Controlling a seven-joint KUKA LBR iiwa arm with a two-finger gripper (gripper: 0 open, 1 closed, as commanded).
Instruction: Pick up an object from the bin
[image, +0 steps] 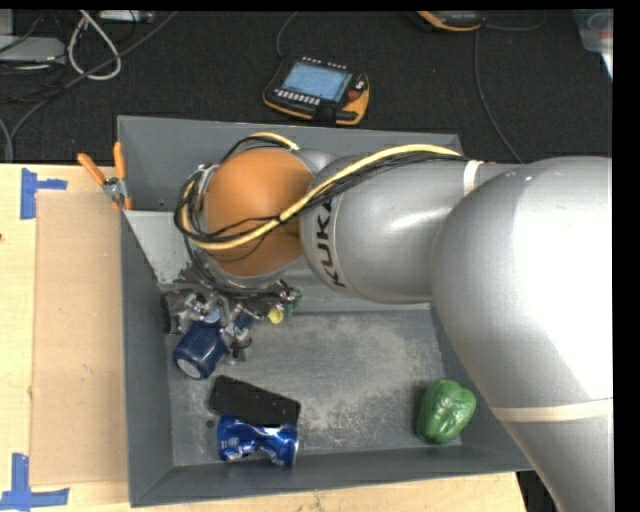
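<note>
Two cans (200, 350) (258, 442), one block (253, 400), one pepper (445, 410)

black lettering "kuk" — the visible part of a brand mark — runs up the silver arm link (385, 235) just beside the orange cover (255, 210); white print on the crushed blue can (258, 441) and the screen of the handheld pendant (316, 88) cannot be read.

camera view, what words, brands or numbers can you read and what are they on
"KUKA": black letters on the arm's silver casing.
Crushed blue can at the front of the bin: white print, too blurred to read.
Handheld screen beyond the bin: too small to read.
</note>
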